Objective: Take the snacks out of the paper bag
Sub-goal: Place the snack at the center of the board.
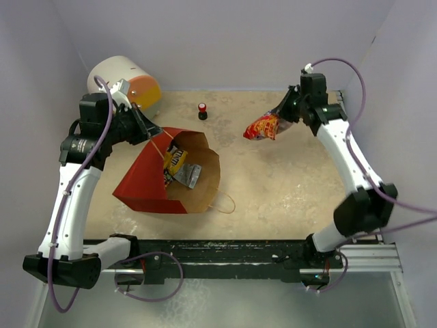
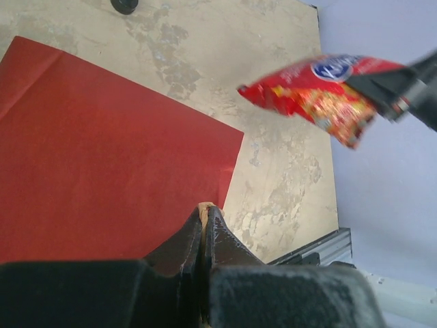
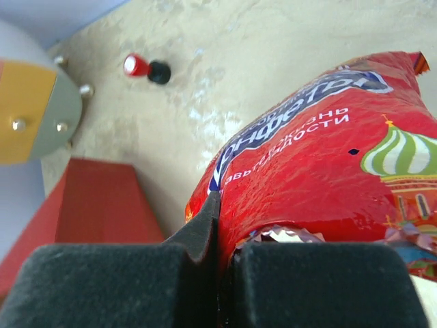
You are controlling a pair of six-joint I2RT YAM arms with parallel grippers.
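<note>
Snacks in two places. One big red chip bag hangs in the air over the far right of the table, well apart from the paper bag. Inside that bag's open mouth, two small ones can be counted: a yellow packet and a silver packet, with a dark scrap beside them too small to tell.

One paper bag, on its side left of centre, red outside, brown inside. One twine loop on the table at its mouth.

Chip bag clamped by its crimped end in the right gripper, jaws tight together on the foil. Paper bag's upper twine handle pinched in the left gripper, jaws closed.

Only from above: the packets inside, both arms at once, one white cylinder with an orange face at the far left, and one small red-and-black knob at the far middle.

Only from the left wrist: a tan sliver nipped between the fingertips, part of the twine handle, with a flat red panel just beyond.

Only from the right wrist: white Cyrillic print on a blue band, readable as "…нфеты", with a smaller line beneath not surely legible. Green-and-white striped onion domes drawn at the right.
</note>
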